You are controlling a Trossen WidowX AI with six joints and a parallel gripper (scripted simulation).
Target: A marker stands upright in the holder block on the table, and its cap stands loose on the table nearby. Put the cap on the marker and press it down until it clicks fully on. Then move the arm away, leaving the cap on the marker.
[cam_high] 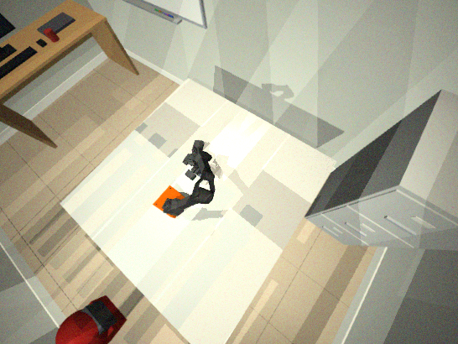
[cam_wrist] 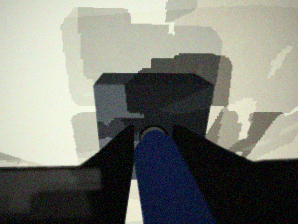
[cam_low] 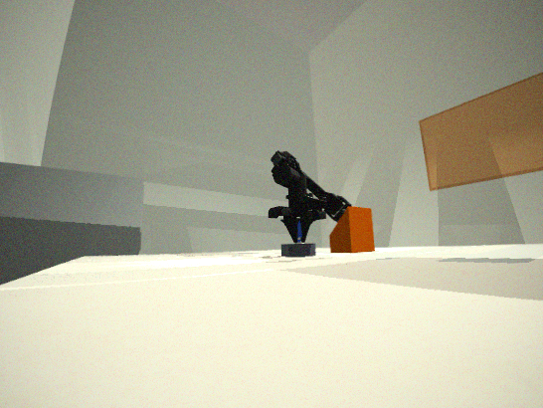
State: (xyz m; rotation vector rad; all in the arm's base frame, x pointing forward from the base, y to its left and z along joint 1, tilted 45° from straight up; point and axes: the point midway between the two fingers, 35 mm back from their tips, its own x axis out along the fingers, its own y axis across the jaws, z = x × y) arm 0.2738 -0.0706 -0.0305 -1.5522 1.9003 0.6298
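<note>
The holder block point(cam_low: 298, 250) point(cam_wrist: 167, 95) is dark blue-grey and sits on the table. My gripper point(cam_low: 298, 240) point(cam_wrist: 153, 131) points straight down just above it. It is shut on the blue cap point(cam_low: 299, 230) point(cam_wrist: 165, 180), which stands upright between the fingers. In the wrist view a thin pale rim shows at the cap's lower end, over the holder. The marker's body is otherwise hidden behind the cap and fingers, so how far the cap is on cannot be told.
An orange block point(cam_high: 169, 193) point(cam_low: 361, 230) stands at the arm's base. The white table point(cam_high: 176, 289) point(cam_low: 249, 338) carries shifting shadows. A grey cabinet point(cam_high: 369, 185), a wooden desk point(cam_high: 84, 23) and a red object point(cam_high: 80, 329) are off the table.
</note>
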